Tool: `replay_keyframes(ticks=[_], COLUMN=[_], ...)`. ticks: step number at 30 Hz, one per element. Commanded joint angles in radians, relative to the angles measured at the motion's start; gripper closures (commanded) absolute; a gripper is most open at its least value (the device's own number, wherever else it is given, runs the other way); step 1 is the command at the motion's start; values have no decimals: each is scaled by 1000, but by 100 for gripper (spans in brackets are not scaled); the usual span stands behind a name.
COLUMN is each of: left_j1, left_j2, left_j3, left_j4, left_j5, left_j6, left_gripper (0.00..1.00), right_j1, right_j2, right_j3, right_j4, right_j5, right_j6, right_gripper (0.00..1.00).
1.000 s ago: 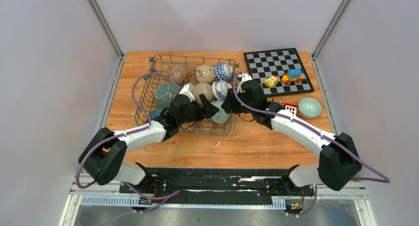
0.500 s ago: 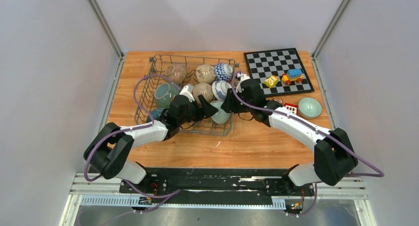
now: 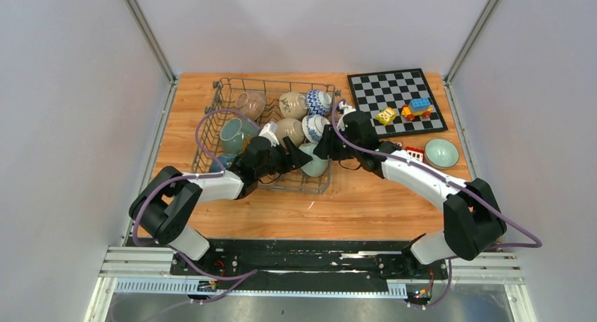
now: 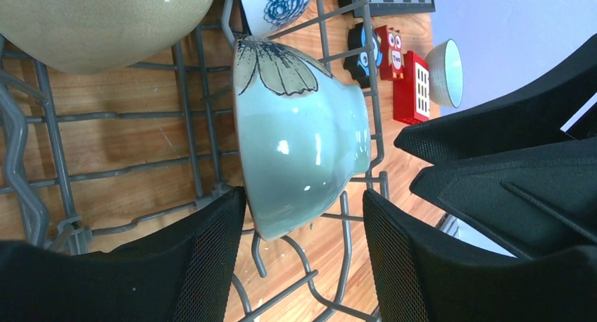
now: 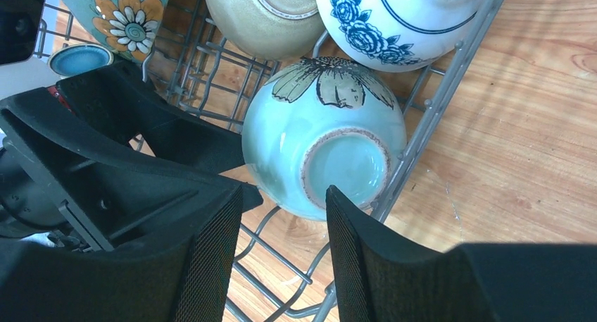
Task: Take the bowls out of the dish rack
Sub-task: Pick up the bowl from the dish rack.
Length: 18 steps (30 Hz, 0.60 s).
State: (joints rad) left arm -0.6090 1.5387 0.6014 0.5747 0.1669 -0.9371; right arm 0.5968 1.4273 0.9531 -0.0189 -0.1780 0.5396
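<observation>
The grey wire dish rack [image 3: 267, 82] holds several bowls. A light teal bowl with a leaf drawing [image 3: 315, 163] lies on its side at the rack's near right corner. My left gripper [image 3: 298, 158] reaches it from the left, open, with the bowl's rim [image 4: 303, 139] between the fingertips [image 4: 208, 258]. My right gripper [image 3: 322, 150] comes from the right, open, with its tips [image 5: 285, 202] just short of the bowl's foot [image 5: 345, 163]. Neither holds it. Beige [image 3: 290, 129], blue-and-white [image 3: 315, 126] and flowered teal [image 3: 234, 134] bowls stand behind.
A chessboard [image 3: 398, 96] with toy blocks [image 3: 415, 109] lies at the back right. A pale green bowl [image 3: 441, 153] and red toy pieces [image 3: 414, 154] sit on the table right of the rack. The rack's wire wall [image 5: 436, 103] runs beside the teal bowl.
Both arms have shifted slightly toward the rack, the left elbow moving inward. Both grippers stay open at the light teal bowl, which has not moved.
</observation>
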Motion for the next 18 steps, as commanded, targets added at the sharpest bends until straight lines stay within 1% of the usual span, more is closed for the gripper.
replay_keyframes(ticks=[1,4,8,12,18], left_j1=[8,9,8,8,8], left_j2=[23,33,47,60,69], left_j3=[-14,-11,-6,2,4], left_j4=[72,93,126,154,180], left_j5=[23,34,60,86,105], left_j6=[-16,-21,-27,-33,-39], left_gripper=[37,40,41,43,53], right_j1=[-18,-24,-35,-47,-55], right_j2=[27,37,53,68,82], right_j3=[19,19,18,14,13], right_j4=[10,10,10,46,57], right_j5=[-33,-45,-59,-80,-98], right_j6=[29,36,53,70,85], right_gripper=[49,50,50,51,53])
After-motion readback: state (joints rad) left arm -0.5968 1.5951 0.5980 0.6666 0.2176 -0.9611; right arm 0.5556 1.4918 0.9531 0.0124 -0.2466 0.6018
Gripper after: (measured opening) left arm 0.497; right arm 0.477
